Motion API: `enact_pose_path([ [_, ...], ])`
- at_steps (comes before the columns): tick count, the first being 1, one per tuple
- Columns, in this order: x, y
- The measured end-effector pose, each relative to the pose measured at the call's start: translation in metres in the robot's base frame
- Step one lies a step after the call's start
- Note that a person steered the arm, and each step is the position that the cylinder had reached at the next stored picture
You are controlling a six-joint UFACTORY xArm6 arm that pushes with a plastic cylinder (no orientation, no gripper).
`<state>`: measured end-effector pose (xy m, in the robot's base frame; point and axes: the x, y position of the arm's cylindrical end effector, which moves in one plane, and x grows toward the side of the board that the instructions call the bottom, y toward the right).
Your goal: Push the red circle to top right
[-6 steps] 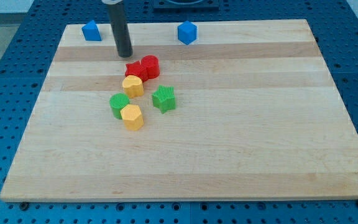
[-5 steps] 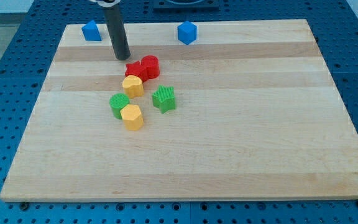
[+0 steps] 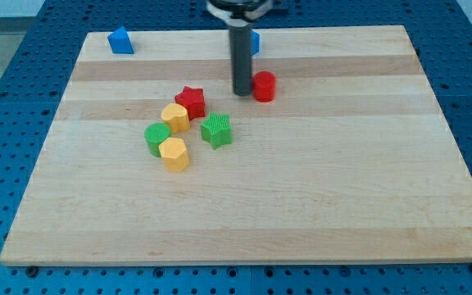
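The red circle (image 3: 264, 85) lies on the wooden board (image 3: 318, 188) a little above its middle, to the right of the block cluster. My tip (image 3: 242, 92) stands right against the circle's left side. The dark rod rises from there to the view's top. A red star (image 3: 191, 102) lies to the left of the tip, apart from the circle.
A yellow block (image 3: 175, 116), a green round block (image 3: 157, 138), a second yellow block (image 3: 174, 153) and a green star (image 3: 216, 129) cluster left of centre. A blue block (image 3: 120, 40) sits at the top left. Another blue block (image 3: 255, 41) shows partly behind the rod.
My tip has swept from the top left of the red pair to the right. The red circle has slid right, away from the red star, which shifted slightly.
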<state>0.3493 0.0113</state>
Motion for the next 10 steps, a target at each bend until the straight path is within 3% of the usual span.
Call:
enact_pose_path([
  [4,0.013,0.128],
  [8,0.017,0.176],
  [10,-0.012,0.18],
])
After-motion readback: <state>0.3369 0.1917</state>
